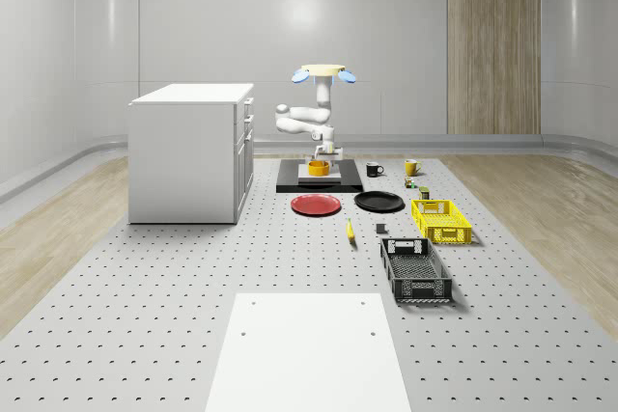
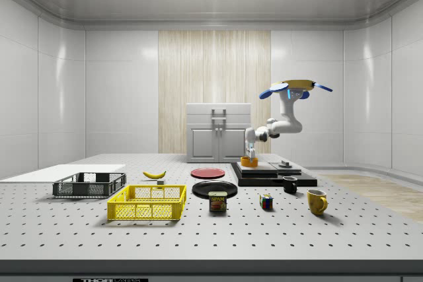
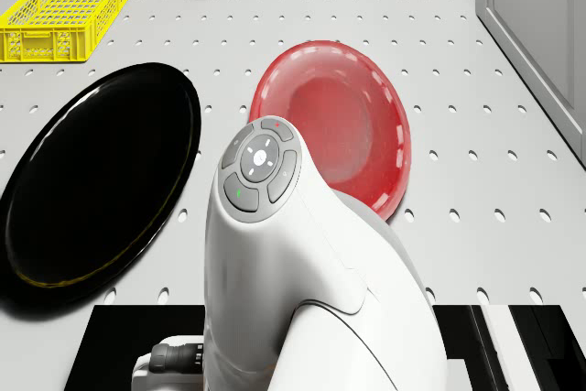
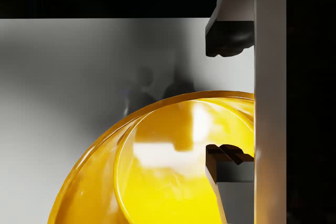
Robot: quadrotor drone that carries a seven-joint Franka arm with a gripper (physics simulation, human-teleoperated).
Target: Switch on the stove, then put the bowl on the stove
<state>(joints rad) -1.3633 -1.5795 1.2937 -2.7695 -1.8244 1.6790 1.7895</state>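
Observation:
The yellow bowl (image 1: pixel 318 168) (image 2: pixel 249 161) (image 4: pixel 157 171) sits on the grey plate of the black stove (image 1: pixel 290 183) (image 2: pixel 271 173). My drone (image 1: pixel 323 72) (image 2: pixel 297 87) hovers above the stove's back edge, and the white arm (image 3: pixel 293 272) bends down to the bowl. The gripper (image 1: pixel 322 158) (image 2: pixel 250 155) (image 4: pixel 226 98) is open. Its two fingers straddle the bowl's rim, one inside and one outside, with a gap on each side.
A red plate (image 1: pixel 316 205) (image 3: pixel 357 125) and a black plate (image 1: pixel 379 202) (image 3: pixel 92 180) lie in front of the stove. Two mugs (image 1: pixel 374 169) stand to its right. A white cabinet (image 1: pixel 188 151) stands left. A yellow crate (image 1: pixel 441 220), black crate (image 1: pixel 415 269) and banana (image 1: pixel 350 230) lie nearer the front.

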